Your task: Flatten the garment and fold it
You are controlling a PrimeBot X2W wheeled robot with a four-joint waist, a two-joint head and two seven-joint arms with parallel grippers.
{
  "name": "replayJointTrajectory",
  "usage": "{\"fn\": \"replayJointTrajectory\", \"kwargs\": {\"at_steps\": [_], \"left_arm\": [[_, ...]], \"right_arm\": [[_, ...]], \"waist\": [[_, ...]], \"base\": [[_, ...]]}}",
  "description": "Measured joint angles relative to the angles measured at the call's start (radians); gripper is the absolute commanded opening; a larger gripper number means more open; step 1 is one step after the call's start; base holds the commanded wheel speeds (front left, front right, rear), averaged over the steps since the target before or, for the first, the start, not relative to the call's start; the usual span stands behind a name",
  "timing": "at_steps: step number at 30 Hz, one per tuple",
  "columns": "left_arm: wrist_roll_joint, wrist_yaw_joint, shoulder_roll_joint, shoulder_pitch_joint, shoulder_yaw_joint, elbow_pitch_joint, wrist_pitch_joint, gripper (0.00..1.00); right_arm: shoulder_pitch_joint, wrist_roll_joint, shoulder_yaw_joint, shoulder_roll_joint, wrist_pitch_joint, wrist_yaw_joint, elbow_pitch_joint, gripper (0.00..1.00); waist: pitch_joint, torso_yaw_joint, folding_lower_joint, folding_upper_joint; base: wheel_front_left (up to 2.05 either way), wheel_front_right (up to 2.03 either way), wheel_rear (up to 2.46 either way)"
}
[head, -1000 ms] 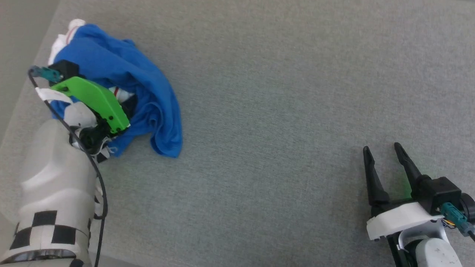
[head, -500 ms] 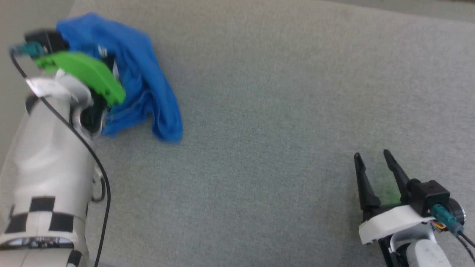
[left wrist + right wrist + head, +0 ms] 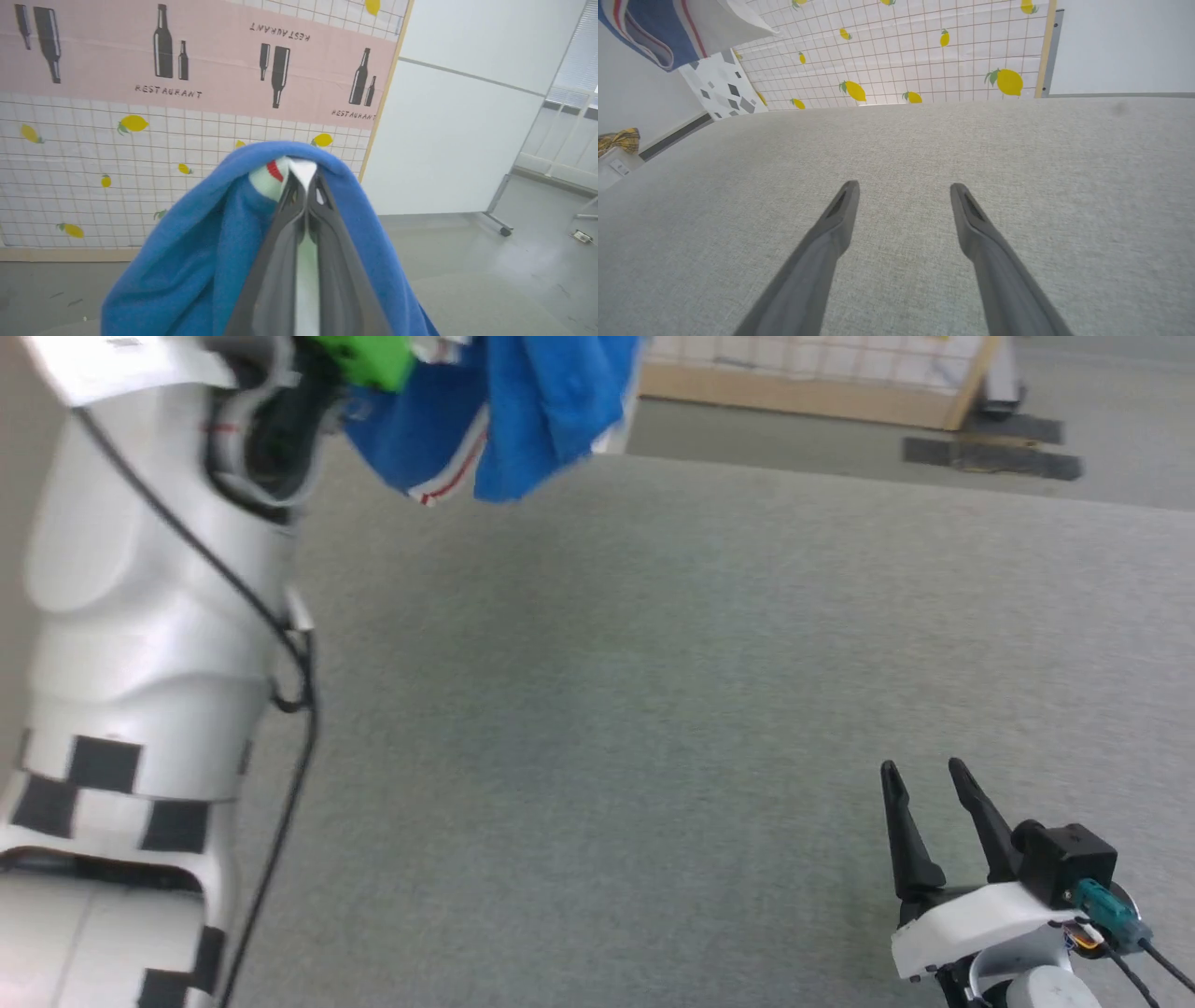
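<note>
Left jaws clamped tight on garment: white fold with red stripe pinched between fingers, blue cloth draped down both sides. Garment bunched, dangling off end of left arm, top left in head view, looks clear of tabletop. Right jaws spread wide, nothing in them, low over tabletop at lower right, well apart from garment. Lemon-print panel beyond far edge.

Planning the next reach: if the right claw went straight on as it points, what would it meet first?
Probably the lemon-print panel beyond the far edge of the table; nothing else lies in that line, though its tilt is hard to judge.
</note>
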Motion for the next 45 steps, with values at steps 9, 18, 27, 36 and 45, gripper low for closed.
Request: {"fn": "replayJointTrajectory", "kwargs": {"at_steps": [9,18,27,36,45], "left_arm": [[-0.056,-0.003,-0.063,0.162,-0.208,-0.026,0.042,0.0],[-0.039,-0.003,-0.075,0.459,-0.443,0.147,0.104,0.0],[-0.149,0.015,-0.085,0.515,-0.346,0.184,0.053,1.0],[-0.151,0.093,0.04,0.547,-0.175,-0.002,-0.221,1.0],[0.08,0.217,0.11,0.849,0.007,-0.185,-0.468,1.0]], "right_arm": [[0.005,0.004,-0.018,0.0,-0.007,0.0,0.004,1.0],[0.034,0.013,-0.036,-0.001,-0.007,0.0,-0.006,1.0],[0.055,0.023,-0.044,-0.001,-0.007,0.0,-0.007,1.0],[0.083,0.03,-0.044,-0.001,-0.007,0.0,-0.007,1.0],[0.097,0.026,-0.035,-0.001,-0.006,0.0,0.003,1.0]], "waist": [[-0.037,-0.132,0.0,0.0],[-0.04,-0.246,0.0,0.0],[-0.062,-0.247,0.0,0.0],[-0.118,-0.181,0.0,0.0],[-0.155,-0.136,0.0,0.0]], "base": [[0.0,0.0,0.0],[0.0,0.0,0.0],[0.0,0.0,0.0],[0.0,0.0,0.0],[0.0,0.0,0.0]]}}
